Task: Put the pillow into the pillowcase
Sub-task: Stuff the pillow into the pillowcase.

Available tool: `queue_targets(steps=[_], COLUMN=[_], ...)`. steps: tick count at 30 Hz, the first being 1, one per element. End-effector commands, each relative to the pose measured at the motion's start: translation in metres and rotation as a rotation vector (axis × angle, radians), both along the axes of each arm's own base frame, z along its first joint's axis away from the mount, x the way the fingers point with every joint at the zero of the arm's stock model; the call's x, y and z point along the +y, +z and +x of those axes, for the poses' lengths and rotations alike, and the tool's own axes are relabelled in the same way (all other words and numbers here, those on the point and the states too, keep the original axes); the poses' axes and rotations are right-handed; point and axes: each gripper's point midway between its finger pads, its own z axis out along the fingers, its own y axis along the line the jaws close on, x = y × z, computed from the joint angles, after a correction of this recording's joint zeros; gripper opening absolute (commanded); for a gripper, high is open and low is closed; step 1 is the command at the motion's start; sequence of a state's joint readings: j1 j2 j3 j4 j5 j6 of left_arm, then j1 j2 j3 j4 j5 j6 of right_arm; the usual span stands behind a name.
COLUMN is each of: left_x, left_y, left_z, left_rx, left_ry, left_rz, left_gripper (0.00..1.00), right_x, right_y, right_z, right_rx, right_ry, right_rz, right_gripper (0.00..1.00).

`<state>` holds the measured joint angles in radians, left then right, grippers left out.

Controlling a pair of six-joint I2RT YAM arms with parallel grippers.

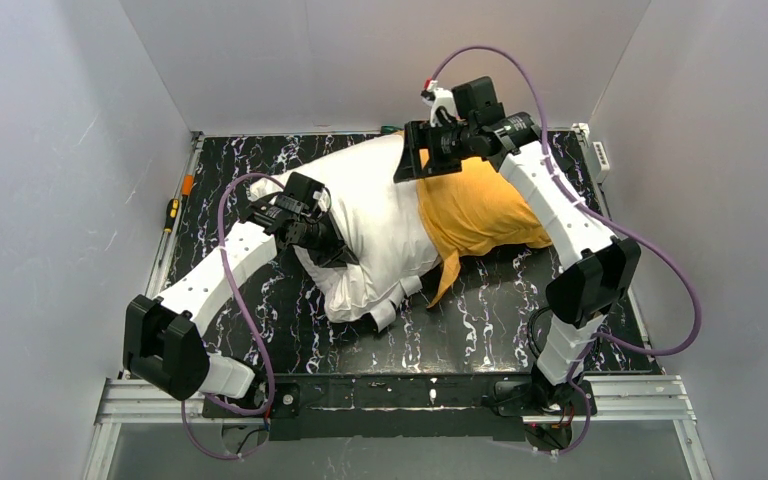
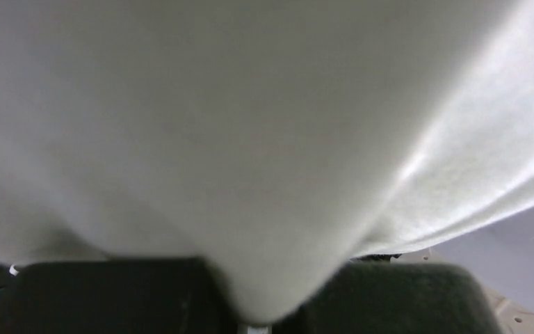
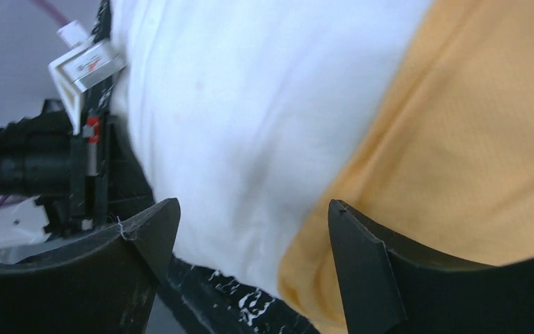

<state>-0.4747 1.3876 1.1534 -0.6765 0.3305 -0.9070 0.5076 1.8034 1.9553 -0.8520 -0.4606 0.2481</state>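
The off-white pillow [image 1: 370,215] lies across the middle of the black marbled table [image 1: 480,325]. Its right end sits inside the orange pillowcase [image 1: 480,210]. My left gripper [image 1: 327,243] is shut on the pillow's left side. In the left wrist view the pillow [image 2: 264,125] fills the frame, and a fold of it is pinched at my left gripper [image 2: 268,309]. My right gripper [image 1: 410,160] stands open over the far edge where case meets pillow. Between its spread fingers at my right gripper [image 3: 250,216] show the pillow [image 3: 236,118] and the pillowcase [image 3: 473,139], neither of them held.
A screwdriver [image 1: 172,212] lies along the table's left rail. A white power strip [image 1: 601,155] sits at the back right corner. Grey walls close in the table on three sides. The left arm's wrist [image 3: 35,167] shows dark at the left of the right wrist view.
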Motion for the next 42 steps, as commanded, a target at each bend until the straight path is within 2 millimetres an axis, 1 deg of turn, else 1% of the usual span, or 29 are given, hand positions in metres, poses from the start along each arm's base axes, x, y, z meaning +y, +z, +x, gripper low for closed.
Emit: queue_targets(steps=[1, 2, 4, 7, 10, 14, 15, 17, 19, 22, 24, 27, 29, 32, 34, 36, 37, 40, 42], left_x=[-0.011, -0.011, -0.011, -0.011, -0.01, -0.009, -0.008, -0.007, -0.007, -0.008, -0.008, -0.012, -0.015, -0.022, -0.027, -0.034, -0.037, -0.052, -0.063], left_y=[0.014, 0.014, 0.013, 0.012, 0.012, 0.011, 0.01, 0.01, 0.01, 0.01, 0.01, 0.015, 0.018, 0.024, 0.027, 0.032, 0.035, 0.045, 0.055], left_z=[-0.002, -0.002, -0.003, -0.005, -0.008, -0.01, -0.011, -0.011, -0.012, -0.012, -0.01, -0.004, 0.001, 0.009, 0.013, 0.019, 0.023, 0.034, 0.044], left_rx=[-0.042, -0.042, -0.037, -0.033, -0.032, -0.029, -0.029, -0.027, -0.027, -0.026, -0.027, -0.036, -0.043, -0.053, -0.057, -0.072, -0.079, -0.102, -0.127], left_ry=[-0.046, -0.046, -0.046, -0.047, -0.048, -0.043, -0.042, -0.04, -0.04, -0.039, -0.036, -0.035, -0.04, -0.053, -0.063, -0.073, -0.076, -0.086, -0.096], left_rz=[-0.068, -0.069, -0.07, -0.072, -0.074, -0.074, -0.073, -0.072, -0.072, -0.073, -0.071, -0.079, -0.086, -0.099, -0.104, -0.115, -0.121, -0.143, -0.162], left_gripper=[0.0, 0.0, 0.0, 0.0, 0.0, 0.0, 0.0, 0.0, 0.0, 0.0, 0.0, 0.0, 0.0, 0.0, 0.0, 0.0, 0.0, 0.0, 0.0], right_x=[-0.04, -0.043, -0.044, -0.037, -0.028, -0.017, -0.015, -0.017, -0.017, -0.014, -0.013, -0.01, -0.005, 0.003, 0.012, 0.023, 0.028, 0.051, 0.065], right_y=[0.025, 0.023, 0.02, 0.013, 0.004, -0.01, -0.014, -0.02, -0.016, 0.006, 0.026, 0.054, 0.073, 0.092, 0.1, 0.101, 0.094, 0.088, 0.086], right_z=[0.048, 0.057, 0.069, 0.082, 0.088, 0.088, 0.087, 0.087, 0.086, 0.083, 0.079, 0.07, 0.06, 0.042, 0.025, 0.007, -0.003, -0.04, -0.064], right_rx=[-0.191, -0.202, -0.214, -0.215, -0.195, -0.154, -0.144, -0.13, -0.136, -0.176, -0.208, -0.241, -0.251, -0.244, -0.216, -0.178, -0.142, -0.043, 0.047], right_ry=[-0.202, -0.238, -0.271, -0.277, -0.25, -0.197, -0.188, -0.194, -0.194, -0.173, -0.163, -0.137, -0.109, -0.057, 0.004, 0.069, 0.102, 0.232, 0.313], right_rz=[-0.107, -0.124, -0.13, -0.121, -0.109, -0.098, -0.099, -0.112, -0.109, -0.068, -0.035, 0.021, 0.08, 0.175, 0.254, 0.317, 0.335, 0.425, 0.507], right_gripper=[0.86, 0.86, 0.85, 0.81, 0.72, 0.63, 0.57, 0.37, 0.2, 0.07, 0.04, 0.04, 0.03, 0.01, 0.01, 0.01, 0.01, 0.01, 0.01])
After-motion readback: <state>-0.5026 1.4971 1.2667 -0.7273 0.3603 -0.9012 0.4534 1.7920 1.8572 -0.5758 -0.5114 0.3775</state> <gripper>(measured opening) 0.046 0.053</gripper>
